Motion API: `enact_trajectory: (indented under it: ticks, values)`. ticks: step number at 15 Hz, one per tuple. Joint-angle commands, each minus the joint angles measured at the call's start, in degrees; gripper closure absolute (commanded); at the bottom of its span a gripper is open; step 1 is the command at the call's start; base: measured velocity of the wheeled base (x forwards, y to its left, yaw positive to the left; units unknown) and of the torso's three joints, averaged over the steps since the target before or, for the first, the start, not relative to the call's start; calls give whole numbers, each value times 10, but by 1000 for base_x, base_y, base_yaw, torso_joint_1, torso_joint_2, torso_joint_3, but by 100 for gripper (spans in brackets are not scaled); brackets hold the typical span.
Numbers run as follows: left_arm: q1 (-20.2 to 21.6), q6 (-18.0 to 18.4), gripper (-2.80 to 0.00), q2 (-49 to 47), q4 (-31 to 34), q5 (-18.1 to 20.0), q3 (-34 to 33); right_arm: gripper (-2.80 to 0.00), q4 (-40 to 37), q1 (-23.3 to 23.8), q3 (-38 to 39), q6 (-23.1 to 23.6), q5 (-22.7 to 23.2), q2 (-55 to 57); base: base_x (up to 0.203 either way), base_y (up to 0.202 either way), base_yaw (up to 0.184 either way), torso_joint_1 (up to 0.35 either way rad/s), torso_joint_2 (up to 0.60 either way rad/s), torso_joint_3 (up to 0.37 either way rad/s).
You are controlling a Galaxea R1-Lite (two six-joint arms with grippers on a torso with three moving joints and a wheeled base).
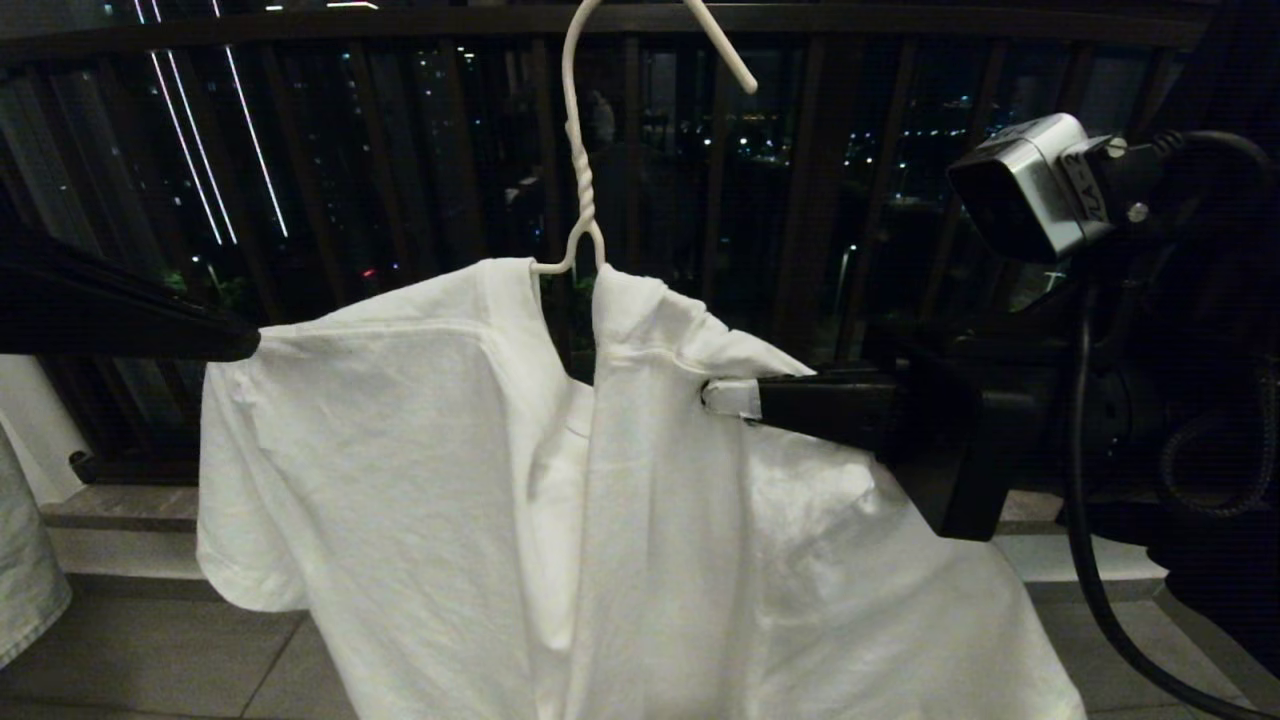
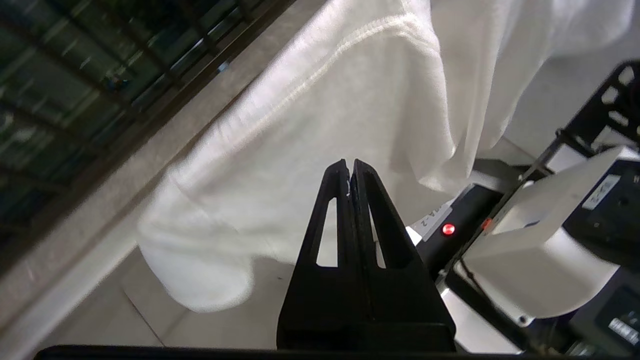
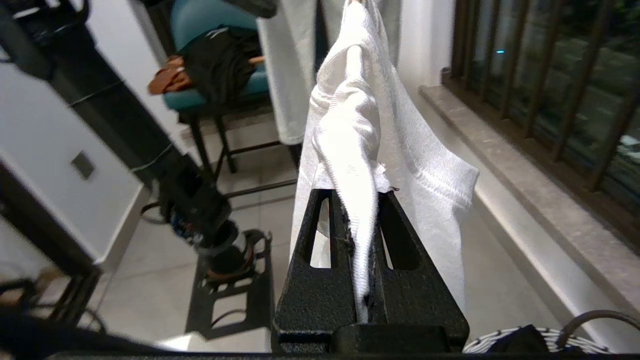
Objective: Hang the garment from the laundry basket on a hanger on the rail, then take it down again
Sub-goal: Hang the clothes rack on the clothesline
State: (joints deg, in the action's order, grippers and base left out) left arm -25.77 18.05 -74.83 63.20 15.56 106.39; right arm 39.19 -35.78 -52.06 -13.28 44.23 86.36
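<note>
T-shirt (image 1: 450, 480) draped on hanger (image 1: 578, 150); rail out of view, so hung or coming down unclear. Right gripper (image 3: 362, 200) pinches shirt by collar; left gripper (image 2: 350, 167) closed, empty, at shirt's other shoulder.

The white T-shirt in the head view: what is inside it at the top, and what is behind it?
The white wire hanger goes into the T-shirt at the neck; its shoulders are covered by cloth. Behind stands the dark balustrade with night lights; its lower part is hidden.

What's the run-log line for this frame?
phase: T-shirt on hanger | left gripper: shut, empty, at the sleeve | right gripper: shut on T-shirt by collar | hook top: out of view
</note>
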Motion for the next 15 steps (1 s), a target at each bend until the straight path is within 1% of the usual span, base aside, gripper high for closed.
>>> enact_trajectory:
  ticks: [1,3,5,6,7,8,10,13,15]
  values:
    - [19,29,0,-14,3,29,2,0,3,13,5,-1,22,1,0,0,0,0,0,0]
    - [20,56,0,-15,15,49,2,0,3,19,6,-1,36,2,0,0,0,0,0,0]
    - [20,86,0,-16,25,65,1,0,3,19,7,-1,38,1,0,0,0,0,0,0]
    - [20,92,0,-19,24,68,0,0,3,19,7,-2,38,1,0,0,0,0,0,0]
    - [20,102,-111,-21,24,68,1,0,3,19,8,-2,38,0,0,0,0,0,0,0]
    - [21,112,-280,-22,24,68,1,0,3,19,9,-2,39,-1,0,0,0,0,0,0]
    - [31,146,-280,-27,20,67,10,0,3,19,10,-2,45,-5,0,0,0,0,0,0]
    - [62,198,-280,-44,20,69,19,0,3,19,12,-1,45,-8,0,0,0,0,0,0]
    - [83,233,-280,-57,20,81,21,0,3,19,12,-1,45,-8,0,0,0,0,0,0]
